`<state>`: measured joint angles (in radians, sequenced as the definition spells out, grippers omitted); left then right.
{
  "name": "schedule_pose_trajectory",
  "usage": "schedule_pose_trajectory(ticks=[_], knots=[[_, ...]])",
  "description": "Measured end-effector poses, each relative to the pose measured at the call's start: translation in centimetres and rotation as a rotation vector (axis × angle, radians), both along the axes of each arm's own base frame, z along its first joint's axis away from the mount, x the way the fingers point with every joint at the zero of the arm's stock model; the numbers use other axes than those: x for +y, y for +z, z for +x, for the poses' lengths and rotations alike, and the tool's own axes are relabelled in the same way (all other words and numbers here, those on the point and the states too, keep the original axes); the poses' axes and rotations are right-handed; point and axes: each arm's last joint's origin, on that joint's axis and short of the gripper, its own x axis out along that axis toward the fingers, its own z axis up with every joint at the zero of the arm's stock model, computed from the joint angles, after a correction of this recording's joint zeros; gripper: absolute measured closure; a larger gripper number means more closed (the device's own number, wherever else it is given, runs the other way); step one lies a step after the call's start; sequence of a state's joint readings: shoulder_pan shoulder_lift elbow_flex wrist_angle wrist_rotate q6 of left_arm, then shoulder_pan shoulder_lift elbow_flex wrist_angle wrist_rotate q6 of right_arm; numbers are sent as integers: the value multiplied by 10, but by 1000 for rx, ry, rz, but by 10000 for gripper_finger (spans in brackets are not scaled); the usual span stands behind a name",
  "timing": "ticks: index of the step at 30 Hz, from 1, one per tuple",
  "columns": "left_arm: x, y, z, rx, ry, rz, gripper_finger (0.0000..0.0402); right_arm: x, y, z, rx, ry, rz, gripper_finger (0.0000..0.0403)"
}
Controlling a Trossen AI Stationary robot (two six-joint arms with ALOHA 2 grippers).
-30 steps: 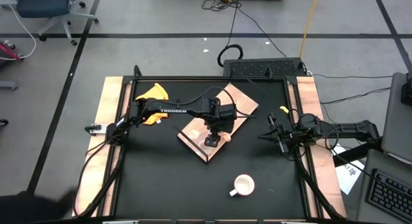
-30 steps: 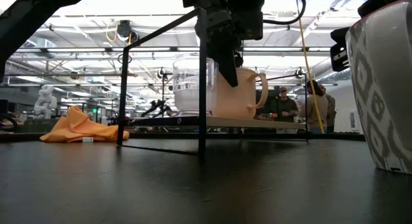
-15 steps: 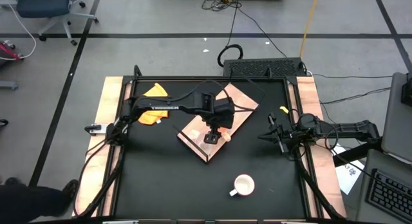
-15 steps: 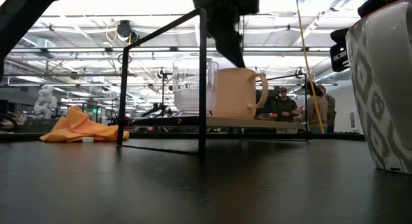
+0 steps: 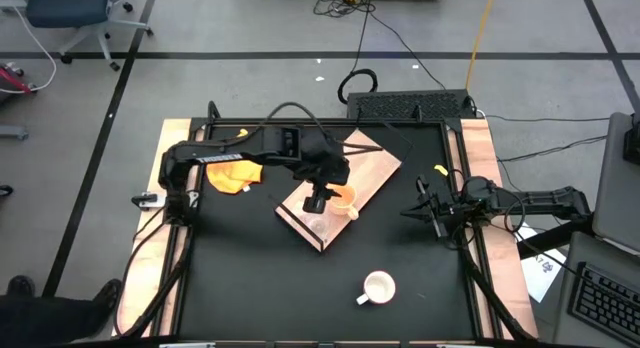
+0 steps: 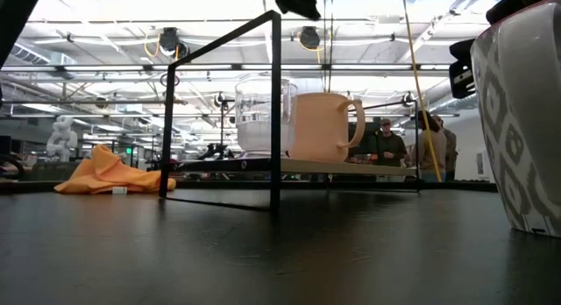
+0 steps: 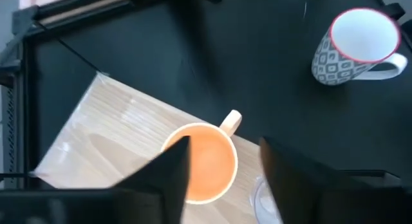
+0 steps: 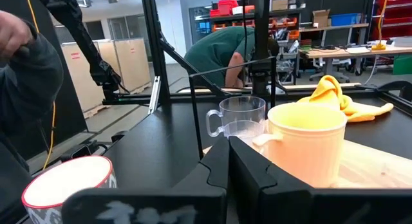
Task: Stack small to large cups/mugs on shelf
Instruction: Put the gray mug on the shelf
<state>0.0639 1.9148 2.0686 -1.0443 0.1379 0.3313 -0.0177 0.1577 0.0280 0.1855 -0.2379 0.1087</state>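
The light wood shelf (image 5: pixel 365 168) lies slantwise at the table's middle. The yellow-orange mug (image 5: pixel 343 198) stands upright on it, with the clear glass cup (image 5: pixel 318 226) beside it toward the shelf's near end. Both also show in the low view, the mug (image 6: pixel 320 125) and the glass cup (image 6: pixel 257 112). The white patterned mug (image 5: pixel 378 287) stands on the black table near the front edge. My left gripper (image 7: pixel 224 143) hangs open and empty above the orange mug (image 7: pixel 201 163). My right gripper (image 5: pixel 425 210) rests shut and empty at the table's right side.
A yellow cloth (image 5: pixel 235 168) lies at the far left of the table. A thin black frame (image 6: pixel 275 103) stands around the shelf. People stand in the room beyond the table. Bare black tabletop lies between the shelf and the white mug.
My left gripper has risen from the orange mug's rim and now hangs clear above it, while the arm has folded up in place. The orange mug stays upright on the shelf beside the glass cup.
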Motion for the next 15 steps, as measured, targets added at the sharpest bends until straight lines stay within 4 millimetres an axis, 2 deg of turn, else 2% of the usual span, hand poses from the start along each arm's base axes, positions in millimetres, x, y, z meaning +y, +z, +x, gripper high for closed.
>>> schedule_pose_trajectory(ticks=[6, 7, 15], knots=[[0, 7, -5, -21, 1, 11, 376, 0, 1, 0, -10, 0, 1, 403], [0, 8, -5, -21, 0, 12, 387, 0, 1, 0, -10, 0, 2, 403], [1, 7, -5, -19, 22, 51, 398, 0, 1, 0, -11, 0, 3, 403]])
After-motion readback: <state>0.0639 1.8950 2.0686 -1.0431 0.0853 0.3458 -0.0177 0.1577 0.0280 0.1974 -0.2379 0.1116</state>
